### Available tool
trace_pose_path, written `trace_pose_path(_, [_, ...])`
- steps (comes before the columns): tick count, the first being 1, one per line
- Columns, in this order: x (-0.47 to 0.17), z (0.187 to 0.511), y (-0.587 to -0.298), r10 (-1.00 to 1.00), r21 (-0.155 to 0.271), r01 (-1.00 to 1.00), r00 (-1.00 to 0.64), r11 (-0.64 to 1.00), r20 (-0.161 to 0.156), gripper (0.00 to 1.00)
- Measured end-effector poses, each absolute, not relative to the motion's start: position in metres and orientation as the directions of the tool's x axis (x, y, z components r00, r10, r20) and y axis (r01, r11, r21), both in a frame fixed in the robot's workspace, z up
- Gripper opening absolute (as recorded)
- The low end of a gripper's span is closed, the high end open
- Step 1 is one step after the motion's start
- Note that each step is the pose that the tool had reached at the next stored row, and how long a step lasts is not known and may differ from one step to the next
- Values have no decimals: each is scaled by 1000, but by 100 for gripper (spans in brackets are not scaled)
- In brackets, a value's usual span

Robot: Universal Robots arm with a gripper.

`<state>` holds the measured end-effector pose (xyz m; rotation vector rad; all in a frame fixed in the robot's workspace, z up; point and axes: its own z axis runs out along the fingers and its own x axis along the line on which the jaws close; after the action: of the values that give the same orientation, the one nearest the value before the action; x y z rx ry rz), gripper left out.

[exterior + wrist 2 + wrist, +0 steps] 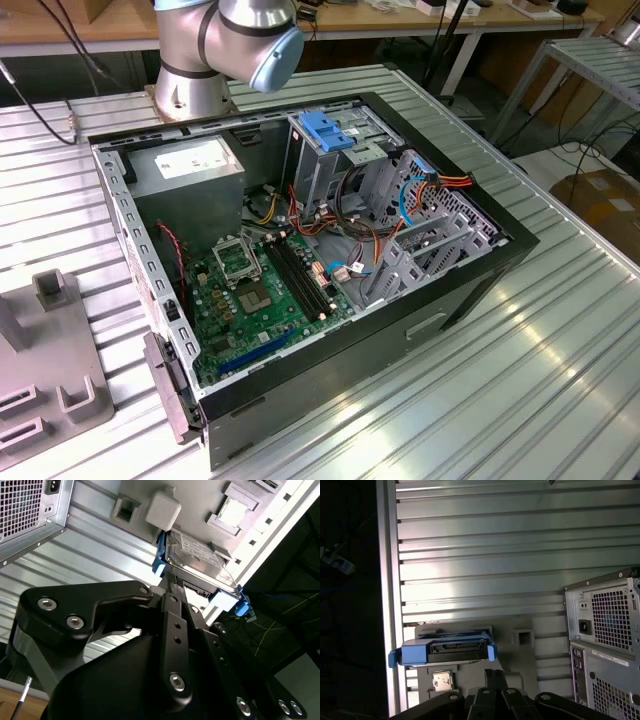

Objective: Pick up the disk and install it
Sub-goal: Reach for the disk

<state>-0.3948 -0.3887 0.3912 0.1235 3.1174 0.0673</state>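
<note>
Gripper (pixel 494 672) near the disk (pixel 445 652), jaws closed on nothing.
The disk sits on the grey fixture (pixel 50 385), at 8 o'clock from the computer case (pixel 400 340) on the worktop (pixel 520 400).

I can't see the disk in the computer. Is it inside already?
No, the disk sits on the grey fixture on the table, outside the computer case.

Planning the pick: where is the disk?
In both wrist views the disk sits on a grey fixture near the slatted table's edge, apart from the computer case.
</note>
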Motion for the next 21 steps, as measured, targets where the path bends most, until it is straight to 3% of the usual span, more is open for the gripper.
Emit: trace_pose_path(21, [-451, 391, -385, 80, 44, 79, -997, 996, -19, 10])
